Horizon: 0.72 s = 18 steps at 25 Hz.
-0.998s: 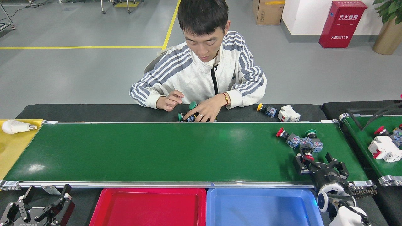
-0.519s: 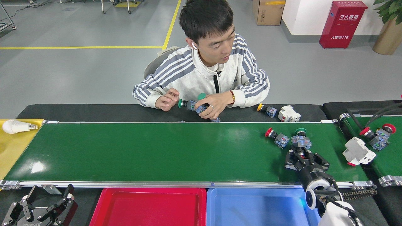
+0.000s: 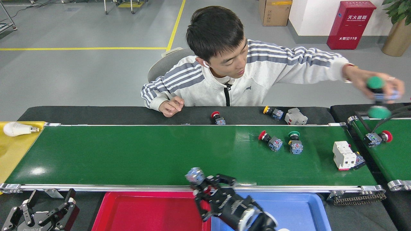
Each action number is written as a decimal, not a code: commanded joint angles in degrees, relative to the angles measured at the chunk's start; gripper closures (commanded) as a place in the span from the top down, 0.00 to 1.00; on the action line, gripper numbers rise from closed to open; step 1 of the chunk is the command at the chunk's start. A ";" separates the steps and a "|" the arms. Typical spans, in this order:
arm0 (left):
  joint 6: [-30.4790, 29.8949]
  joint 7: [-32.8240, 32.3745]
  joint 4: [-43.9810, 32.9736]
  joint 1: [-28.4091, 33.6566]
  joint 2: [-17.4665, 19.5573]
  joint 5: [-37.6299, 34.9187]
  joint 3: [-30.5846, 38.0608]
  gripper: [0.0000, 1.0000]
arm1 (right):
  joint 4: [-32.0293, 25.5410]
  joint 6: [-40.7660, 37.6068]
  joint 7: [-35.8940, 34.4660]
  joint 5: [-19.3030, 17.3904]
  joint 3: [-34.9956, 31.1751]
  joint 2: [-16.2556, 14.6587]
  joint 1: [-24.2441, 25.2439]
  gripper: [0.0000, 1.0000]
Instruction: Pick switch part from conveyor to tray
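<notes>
Switch part clamped in right tool, above red tray edge

White Chinese characters and the number "119" are being displayed on the red cabinet standing against the far wall.

Left and middle of the conveyor lie bare.
Obstacles crowd its right end: 3 push-button switches, a white breaker; a person's outstretched arm spans above that end.
</notes>
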 commanded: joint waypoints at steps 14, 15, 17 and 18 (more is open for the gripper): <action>0.28 -0.08 -0.94 -0.09 0.43 0.01 -0.16 1.00 | -17.06 23.55 -14.30 -0.52 -38.91 1.18 27.73 0.98; 0.19 -0.08 -0.94 -0.09 0.43 0.01 -0.16 1.00 | -16.97 23.90 -14.21 -0.52 -39.53 2.14 27.56 0.98; 0.19 -0.08 -0.94 -0.09 0.26 0.01 -0.24 1.00 | -16.71 24.87 -13.69 -0.35 -39.44 3.28 26.24 0.98; 0.19 -0.08 -0.94 -0.18 0.34 0.01 -0.33 1.00 | -16.36 25.22 -13.16 0.27 -39.26 3.28 24.30 0.98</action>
